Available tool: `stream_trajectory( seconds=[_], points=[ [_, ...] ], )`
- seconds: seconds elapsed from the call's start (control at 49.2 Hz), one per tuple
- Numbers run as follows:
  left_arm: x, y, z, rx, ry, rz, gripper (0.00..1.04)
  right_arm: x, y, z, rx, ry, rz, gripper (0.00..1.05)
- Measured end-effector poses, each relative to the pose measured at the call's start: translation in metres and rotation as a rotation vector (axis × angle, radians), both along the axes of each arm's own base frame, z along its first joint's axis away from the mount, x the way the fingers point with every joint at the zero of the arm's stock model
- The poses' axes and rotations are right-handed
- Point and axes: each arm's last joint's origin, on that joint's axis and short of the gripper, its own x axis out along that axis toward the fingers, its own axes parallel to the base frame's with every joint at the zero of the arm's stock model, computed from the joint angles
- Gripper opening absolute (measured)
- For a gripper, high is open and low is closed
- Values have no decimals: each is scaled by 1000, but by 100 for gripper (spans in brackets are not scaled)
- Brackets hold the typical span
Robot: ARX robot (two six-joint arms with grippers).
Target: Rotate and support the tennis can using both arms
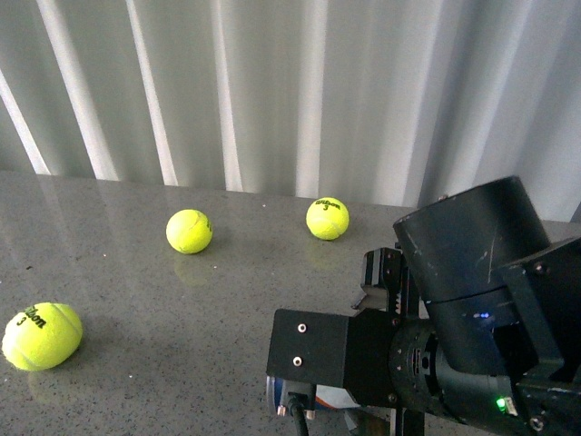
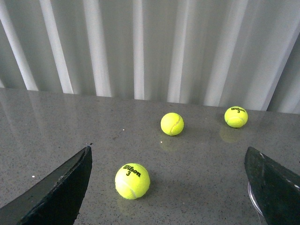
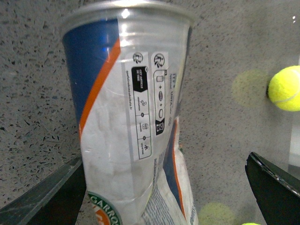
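The tennis can (image 3: 126, 117), clear with a blue, white and orange label and a silver rim, fills the right wrist view. It sits between the spread fingers of my right gripper (image 3: 166, 157), close to one finger (image 3: 47, 197) and well apart from the other (image 3: 276, 187). In the front view only a strip of the can's label (image 1: 322, 398) shows under the right arm (image 1: 472, 300). My left gripper (image 2: 168, 150) is open wide over bare table. A curved silver edge (image 2: 252, 197), maybe the can's rim, shows beside one of its fingers (image 2: 274, 187).
At least four yellow-green tennis balls lie on the grey speckled table (image 1: 136, 300): one near left (image 1: 41, 336), one in the middle (image 1: 189, 231), one further back (image 1: 328, 218), one hidden from the front view by the right arm. A pleated white curtain (image 1: 272, 91) closes off the table's far edge.
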Motion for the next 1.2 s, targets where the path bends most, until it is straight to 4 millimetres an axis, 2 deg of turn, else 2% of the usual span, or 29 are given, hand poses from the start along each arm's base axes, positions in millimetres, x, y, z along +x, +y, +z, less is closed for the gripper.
stream_trajectory(
  seconds=[0.142, 0.325, 0.529, 0.712, 0.814, 0.875, 0.997, 1.139, 1.2],
  points=[
    [0, 0, 0, 0, 0, 0, 98, -11, -3, 28, 73, -1, -7, 98],
    [0, 0, 0, 0, 0, 0, 98, -26, -13, 52, 137, -26, -19, 98],
    [0, 0, 0, 0, 0, 0, 98, -31, -30, 82, 251, -113, -86, 98],
    [0, 0, 0, 0, 0, 0, 98, -35, -57, 138, 471, -300, -301, 98],
    [0, 0, 0, 0, 0, 0, 98, -51, -85, 176, 667, -461, -490, 98],
    [0, 0, 0, 0, 0, 0, 98, -60, -97, 186, 739, -508, -579, 98],
    [0, 0, 0, 0, 0, 0, 98, -82, -128, 195, 902, -596, -804, 98],
    [0, 0, 0, 0, 0, 0, 98, -108, -164, 184, 1026, -663, -1019, 97],
    [0, 0, 0, 0, 0, 0, 98, -122, -177, 170, 1106, -560, -920, 84]
  ],
)
